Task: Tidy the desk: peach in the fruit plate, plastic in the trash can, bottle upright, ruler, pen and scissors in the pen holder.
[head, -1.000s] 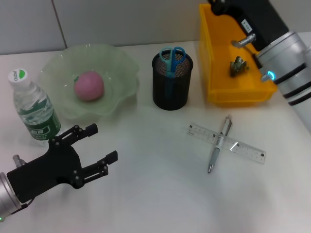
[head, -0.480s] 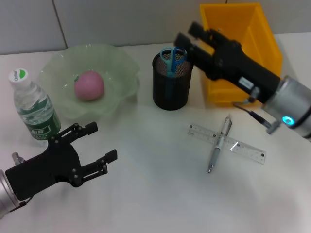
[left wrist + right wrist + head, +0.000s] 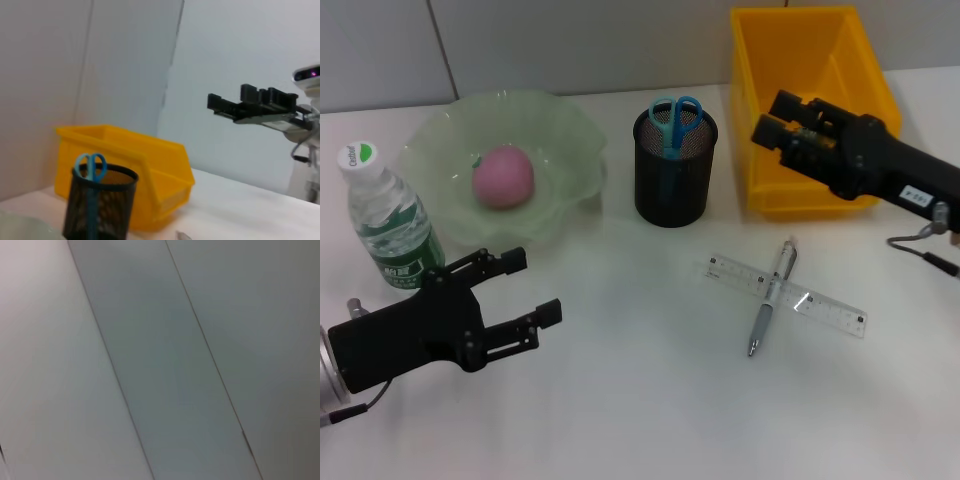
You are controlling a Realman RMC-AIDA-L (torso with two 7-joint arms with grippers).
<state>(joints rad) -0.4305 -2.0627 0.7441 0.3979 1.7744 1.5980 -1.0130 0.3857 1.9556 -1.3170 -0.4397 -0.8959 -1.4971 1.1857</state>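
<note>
Our right claw (image 3: 782, 118) hangs empty over the yellow bin (image 3: 850, 45), fingers slightly parted. At its six o'clock the pen (image 3: 772, 297) lies across the ruler (image 3: 786, 295) on the tabletop (image 3: 640, 400). We judge pen pickup comes next: descend, grasp, carry to the holder (image 3: 674, 166). Left claw (image 3: 525, 290) idles wide open at eight o'clock.

I've swung my right gripper (image 3: 772, 122) back from over the pen holder (image 3: 674, 166) to the yellow bin's (image 3: 790, 55) front edge.
</note>
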